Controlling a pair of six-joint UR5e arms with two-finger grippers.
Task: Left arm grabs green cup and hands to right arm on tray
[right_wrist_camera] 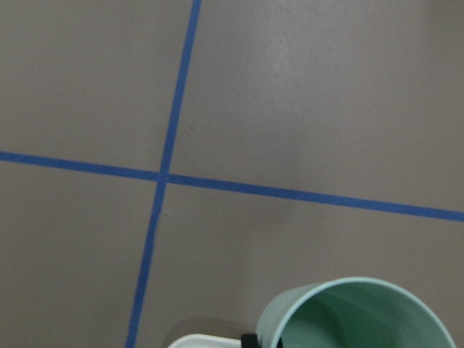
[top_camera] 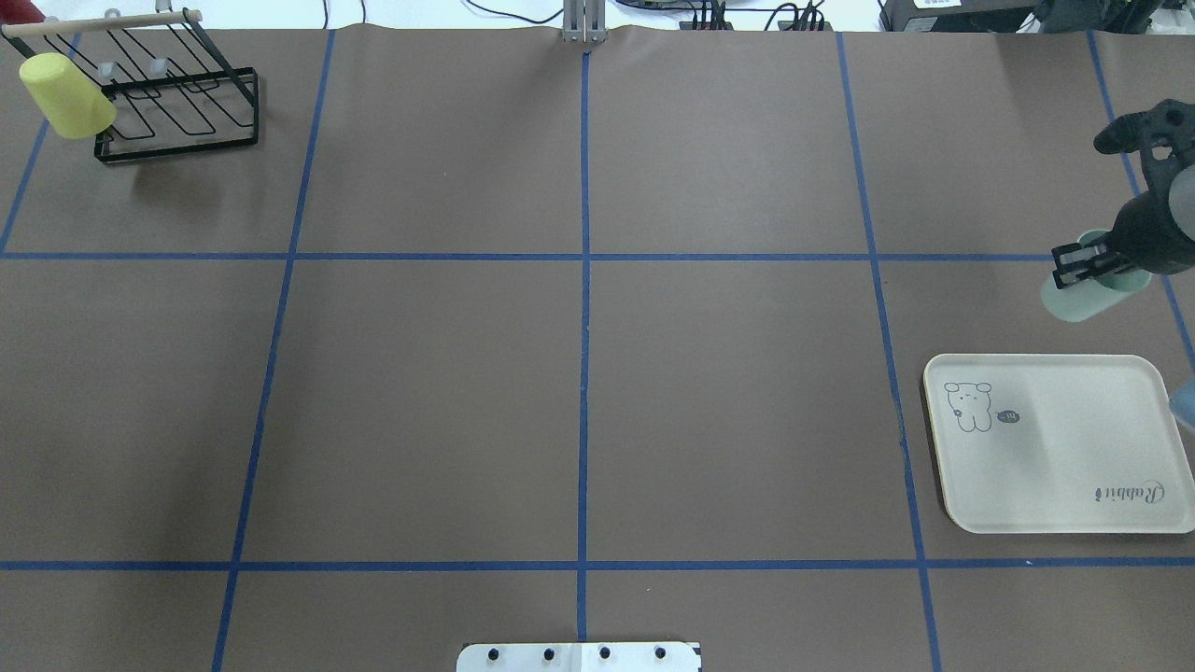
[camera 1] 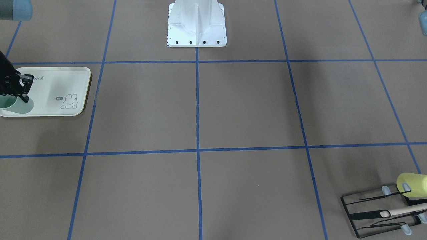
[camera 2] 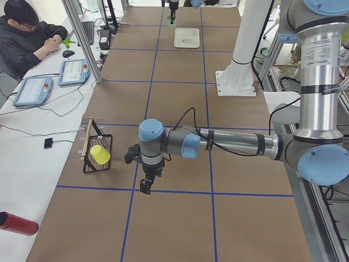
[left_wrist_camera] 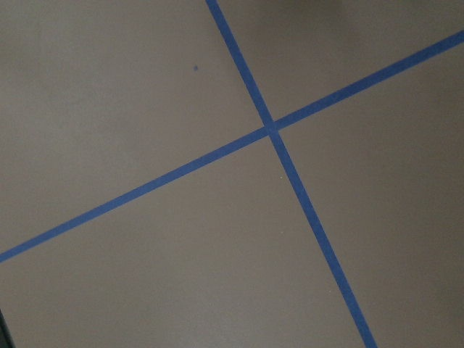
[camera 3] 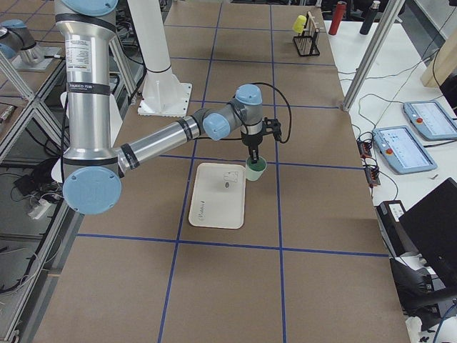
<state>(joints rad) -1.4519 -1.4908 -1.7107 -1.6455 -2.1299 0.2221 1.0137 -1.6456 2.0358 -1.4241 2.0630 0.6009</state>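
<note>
My right gripper (top_camera: pixel 1075 266) is shut on the rim of the green cup (top_camera: pixel 1083 297), with the cup hanging open-end-up at the tray's far edge. The cup also shows in the front-facing view (camera 1: pixel 18 106), the right side view (camera 3: pixel 255 170) and the right wrist view (right_wrist_camera: pixel 355 315). The cream tray (top_camera: pixel 1074 467) lies flat beside and below it; I cannot tell whether the cup touches it. My left gripper (camera 2: pixel 146 185) hangs over bare table far from the cup, and it is open. The left wrist view shows only table and blue tape.
A yellow-green cup (top_camera: pixel 65 98) hangs on a black wire rack (top_camera: pixel 177 103) at the far left corner. The white robot base (camera 1: pixel 196 23) stands mid-table at the near edge. An operator (camera 2: pixel 27 38) sits beside the table. Blue tape lines grid the brown table.
</note>
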